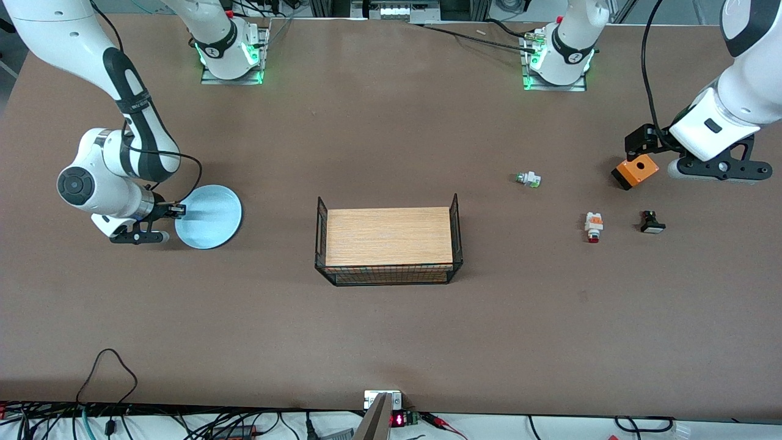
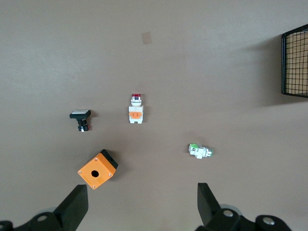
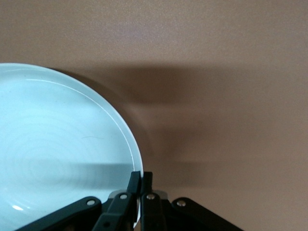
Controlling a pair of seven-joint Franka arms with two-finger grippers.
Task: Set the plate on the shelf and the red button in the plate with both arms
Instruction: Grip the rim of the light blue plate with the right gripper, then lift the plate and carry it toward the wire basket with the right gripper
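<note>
my right hand (image 1: 178, 209) is clamped on the rim of the plate (image 1: 211, 217), middle left of the front frame, on the surface. my left hand (image 2: 139, 204), fingers apart, hovers over the orange box (image 1: 635, 172) at right. the red button (image 1: 593, 227) lies lower right. to do this well, i'd lift the plate level, then centre over the shelf.

Robotics lab – two bolted arm bases (image 1: 231, 58), brown table (image 1: 391, 330), cable clutter (image 1: 110, 421) along edge
</note>
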